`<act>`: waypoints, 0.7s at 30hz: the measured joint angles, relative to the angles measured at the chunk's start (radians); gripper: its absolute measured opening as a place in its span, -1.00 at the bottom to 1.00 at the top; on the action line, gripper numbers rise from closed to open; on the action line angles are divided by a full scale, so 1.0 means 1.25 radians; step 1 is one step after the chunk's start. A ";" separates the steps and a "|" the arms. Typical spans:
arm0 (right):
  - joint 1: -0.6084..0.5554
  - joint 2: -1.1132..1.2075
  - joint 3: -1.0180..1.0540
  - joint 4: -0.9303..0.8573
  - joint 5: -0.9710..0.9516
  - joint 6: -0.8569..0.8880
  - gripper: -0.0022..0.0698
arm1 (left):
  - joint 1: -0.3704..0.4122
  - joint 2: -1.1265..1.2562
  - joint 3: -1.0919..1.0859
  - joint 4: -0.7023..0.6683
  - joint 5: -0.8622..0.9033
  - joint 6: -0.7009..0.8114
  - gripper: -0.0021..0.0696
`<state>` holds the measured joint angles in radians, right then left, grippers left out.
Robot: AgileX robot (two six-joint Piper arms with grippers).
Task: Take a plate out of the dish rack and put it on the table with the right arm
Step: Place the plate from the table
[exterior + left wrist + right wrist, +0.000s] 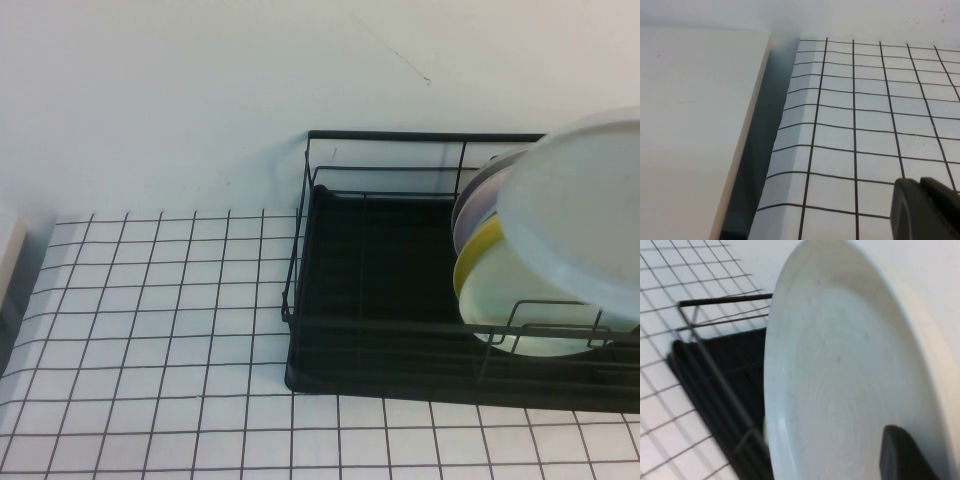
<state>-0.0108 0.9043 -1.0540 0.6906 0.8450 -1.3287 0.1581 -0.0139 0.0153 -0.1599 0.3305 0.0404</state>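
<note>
The white plate (580, 215) hangs tilted in the air over the right end of the black dish rack (420, 136), clear of its slots. In the right wrist view the plate (840, 365) fills the middle and right of the picture, with the rack (715, 370) to its left. My right gripper (912, 437) is shut on the plate's rim. One black finger (900, 455) lies on the plate's face and the other is hidden behind it. My left gripper (920, 182) is shut and empty, low over the gridded table (865, 125), far from the rack.
A yellow plate (478, 250), a pale mint-green plate (520, 300) and a greyish plate (478, 195) stand in the rack's right end. The rack's left half is bare tray. A white block (690, 125) lies off the table's left edge. The gridded table (150, 330) stretches left of the rack.
</note>
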 joint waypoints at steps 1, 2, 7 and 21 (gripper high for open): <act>0.000 -0.019 0.000 -0.018 0.029 0.045 -0.60 | 0.000 0.000 0.000 0.000 0.000 0.000 -0.95; 0.000 -0.037 0.001 -0.036 0.067 0.121 -0.60 | 0.000 0.000 0.000 0.000 0.000 0.000 -0.95; 0.000 -0.114 0.102 -0.011 0.201 0.405 -0.60 | 0.000 0.000 0.000 0.000 0.000 0.002 -0.95; 0.000 0.036 0.540 0.257 -0.101 0.398 -0.60 | 0.000 0.000 0.000 0.000 0.000 0.002 -0.95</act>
<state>-0.0108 0.9495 -0.3792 1.0115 0.7192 -0.8310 0.1581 -0.0139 0.0153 -0.1599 0.3305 0.0424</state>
